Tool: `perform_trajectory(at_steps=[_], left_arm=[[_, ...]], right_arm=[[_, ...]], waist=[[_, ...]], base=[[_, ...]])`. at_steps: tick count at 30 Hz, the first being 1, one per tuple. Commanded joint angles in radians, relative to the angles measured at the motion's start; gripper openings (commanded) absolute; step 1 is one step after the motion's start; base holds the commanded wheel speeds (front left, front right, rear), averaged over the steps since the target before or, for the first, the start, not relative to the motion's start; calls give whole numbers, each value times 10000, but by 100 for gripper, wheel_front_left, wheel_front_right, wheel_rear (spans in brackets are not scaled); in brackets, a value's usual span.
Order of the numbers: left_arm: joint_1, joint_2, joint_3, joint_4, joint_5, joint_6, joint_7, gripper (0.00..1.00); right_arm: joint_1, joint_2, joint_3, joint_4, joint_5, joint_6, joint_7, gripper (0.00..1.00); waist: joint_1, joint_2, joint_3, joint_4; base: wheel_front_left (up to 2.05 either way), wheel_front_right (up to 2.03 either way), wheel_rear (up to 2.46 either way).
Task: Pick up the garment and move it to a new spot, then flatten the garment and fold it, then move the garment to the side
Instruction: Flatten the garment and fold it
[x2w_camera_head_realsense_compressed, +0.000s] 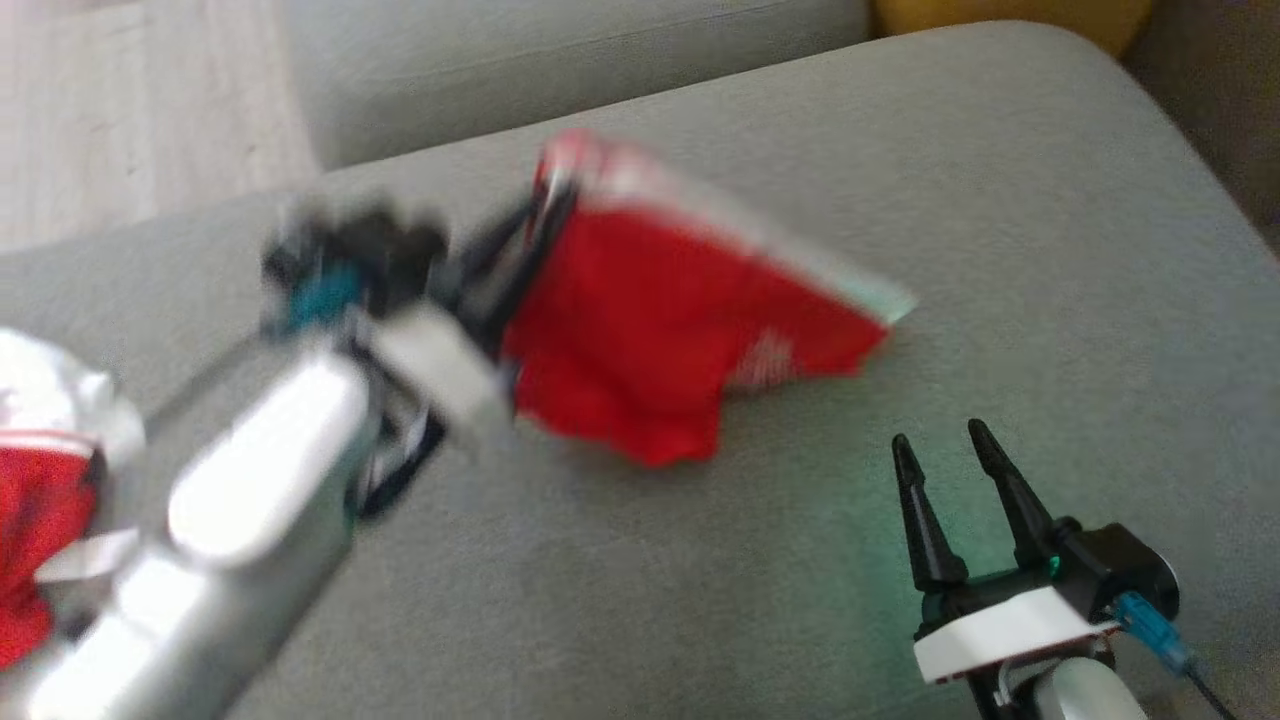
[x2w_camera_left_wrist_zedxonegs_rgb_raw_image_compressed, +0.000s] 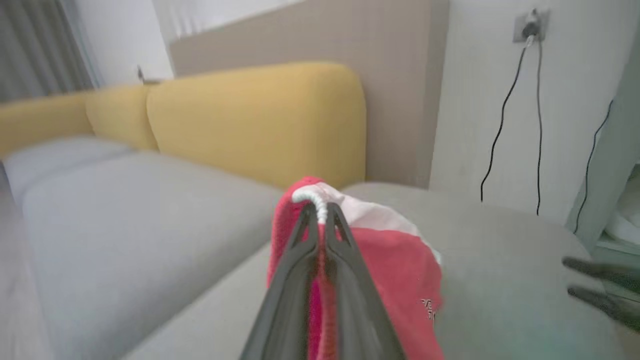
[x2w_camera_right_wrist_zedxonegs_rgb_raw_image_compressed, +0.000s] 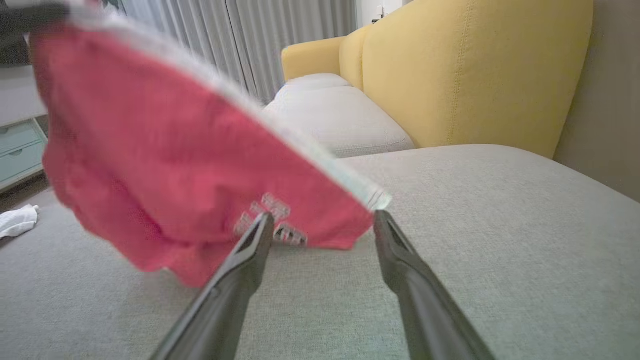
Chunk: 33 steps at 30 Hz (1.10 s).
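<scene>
The red soft-fabric garment (x2w_camera_head_realsense_compressed: 680, 330) with a white band hangs over the grey sofa cushion (x2w_camera_head_realsense_compressed: 1000, 200), pinched at its white edge by the left gripper (x2w_camera_left_wrist_zedxonegs_rgb_raw_image_compressed: 320, 212), jaws closed. The right gripper (x2w_camera_head_realsense_compressed: 938, 440) stands wide and empty nearby. Judged light and limp; the free band corner suits a second hold.

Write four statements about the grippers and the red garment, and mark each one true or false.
1. The left gripper is shut on the red garment. True.
2. The right gripper grips the red garment as well. False: it is open and holds nothing.
3. The red garment lies folded flat on the grey cushion. False: it hangs unfolded from the left gripper.
4. The backrest is yellow. True.
</scene>
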Motion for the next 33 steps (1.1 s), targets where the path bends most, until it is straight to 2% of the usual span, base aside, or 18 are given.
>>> perform_trajectory(at_steps=[1, 8, 13, 16, 20, 21, 22, 28, 33], left_arm=[[242, 475, 400, -274, -240, 98, -143, 0], [2065, 1081, 453, -119, -467, 459, -1125, 0], [2516, 1238, 508, -81, -552, 523, -1466, 0], [2514, 1254, 488, -54, -514, 513, -1537, 0], [2418, 1266, 441, 18, -420, 496, -1587, 0], [2418, 1266, 441, 18, -420, 496, -1587, 0], [2376, 1276, 416, 70, -383, 482, -1605, 0], [2259, 1237, 316, 167, -307, 432, -1632, 0], [2180, 1193, 263, 303, -291, 386, -1689, 0]], right_arm=[[-255, -35, 164, -279, -61, -7, -25, 100], [-679, -35, -40, 116, 199, -7, -25, 100], [-1421, -35, -502, 715, 445, -7, -25, 100], [-2092, -35, -560, 1597, 986, -7, -25, 100], [-3143, -35, -272, 2887, 1571, -7, -25, 100], [-3143, -35, -272, 2887, 1571, -7, -25, 100], [-3655, -35, 38, 3555, 1942, -7, -25, 100], [-4704, -51, 789, 5012, 2638, -7, -15, 100], [-5242, -417, 1515, 5658, 3418, -7, -17, 100]], waist=[[0, 0, 305, 468], [0, 0, 731, 1258], [0, 0, 897, 1741], [0, 0, 1001, 1963], [0, 0, 1154, 2181], [0, 0, 1154, 2181], [0, 0, 1236, 2273], [0, 0, 1416, 2476], [0, 0, 1470, 2591]], base=[[0, 0, 0], [0, 0, 0], [0, 0, 0], [0, 0, 0], [0, 0, 0], [0, 0, 0], [0, 0, 0], [0, 0, 0], [0, 0, 0]])
